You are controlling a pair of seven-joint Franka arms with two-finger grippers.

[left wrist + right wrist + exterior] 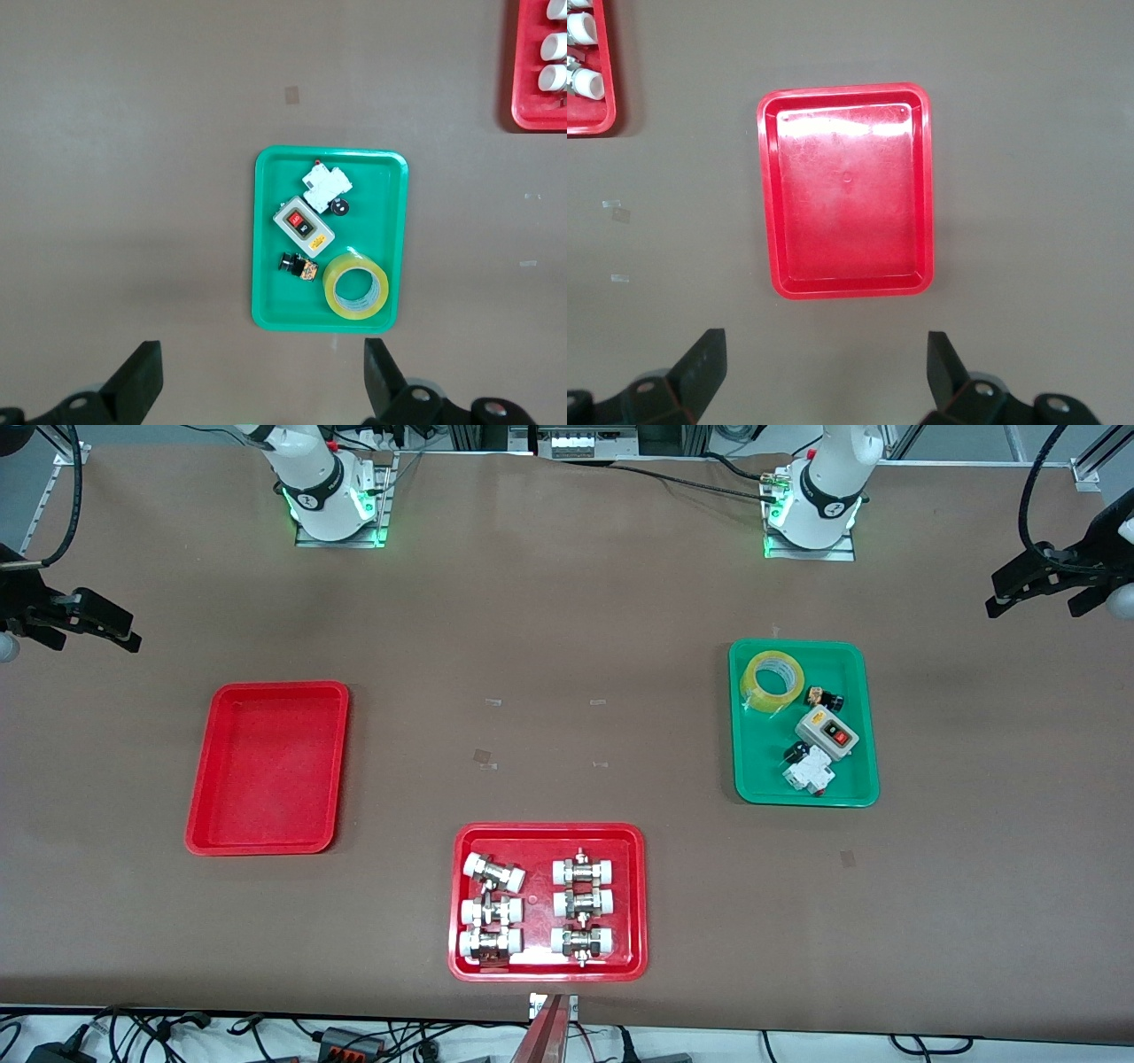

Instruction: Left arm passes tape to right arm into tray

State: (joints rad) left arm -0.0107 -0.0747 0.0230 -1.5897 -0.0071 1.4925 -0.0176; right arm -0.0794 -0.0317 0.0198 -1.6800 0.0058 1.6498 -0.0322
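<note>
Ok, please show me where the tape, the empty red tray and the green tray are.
tape (772,678), front view, on the yellow ring.
tray (267,771), front view, on its bare floor.
green tray (758,762), front view, on bare floor.

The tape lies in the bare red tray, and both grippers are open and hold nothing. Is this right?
Not quite. The tape lies in the green tray, as the front view shows; the bare red tray holds nothing. The left gripper and right gripper are indeed open.
</note>
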